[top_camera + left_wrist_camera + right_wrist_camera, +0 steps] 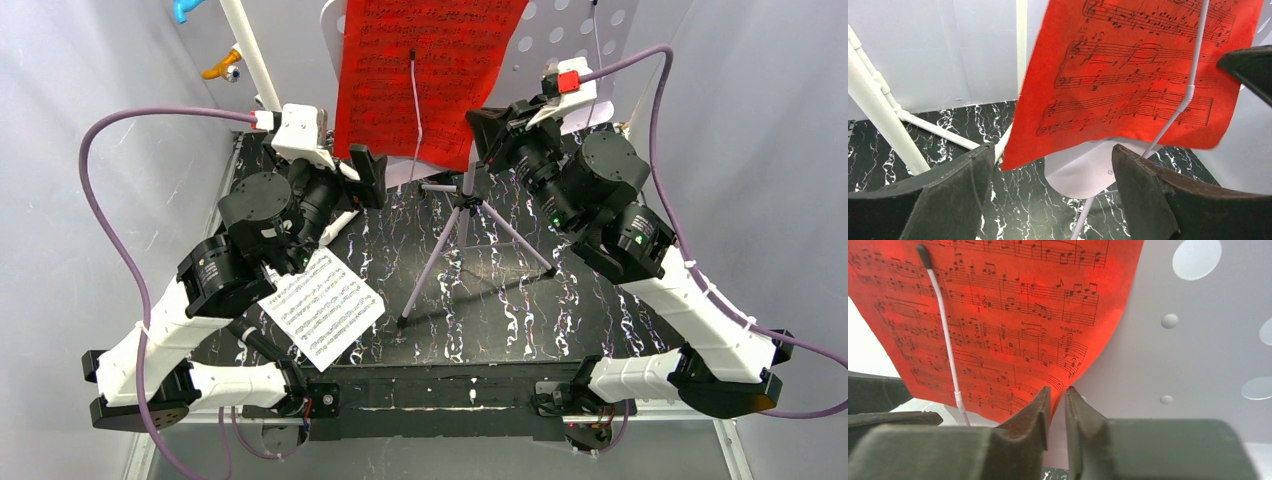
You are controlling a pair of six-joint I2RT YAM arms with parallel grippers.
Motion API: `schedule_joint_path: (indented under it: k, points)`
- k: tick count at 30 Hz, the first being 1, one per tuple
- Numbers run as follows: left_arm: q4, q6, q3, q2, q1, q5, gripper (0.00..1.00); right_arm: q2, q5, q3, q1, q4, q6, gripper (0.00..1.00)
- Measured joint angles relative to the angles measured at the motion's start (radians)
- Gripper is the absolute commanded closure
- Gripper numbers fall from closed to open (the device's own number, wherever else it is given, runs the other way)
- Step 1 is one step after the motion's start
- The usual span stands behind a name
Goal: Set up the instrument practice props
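The lilac music stand point(590, 40) stands on tripod legs point(440, 255) at the back centre. The red music sheet point(420, 70) lies on it under a thin white wire arm point(416, 100). My right gripper point(490, 128) is at the sheet's lower right corner. In the right wrist view its jaws point(1058, 388) stand almost together on that corner of the red sheet point(998, 315), which curls off the stand point(1173, 365). My left gripper point(368, 178) is open and empty, just below the sheet's lower left corner point(1128, 75). The white music sheet point(322, 307) lies flat on the table beside the left arm. No microphone is in view.
A white PVC pipe frame point(248, 50) rises at the back left, close to my left gripper, and shows in the left wrist view point(878, 110). A blue clip point(185, 8) and an orange clip point(222, 68) sit on it. Grey walls enclose the black marbled table point(500, 310).
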Motion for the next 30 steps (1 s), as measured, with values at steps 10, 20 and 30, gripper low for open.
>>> schedule_joint_path:
  k: [10,20,30]
  points:
    - [-0.014,-0.056,-0.068,-0.089,0.000,0.023,0.23,0.024,-0.003,0.029,-0.002,0.061,-0.156,0.99]
    - [-0.005,-0.214,-0.082,-0.188,0.001,0.205,0.17,0.033,-0.117,0.029,-0.005,0.058,-0.364,0.99]
    - [0.007,-0.229,-0.080,-0.137,0.002,0.219,0.15,0.037,-0.130,0.032,-0.007,0.053,-0.510,0.99]
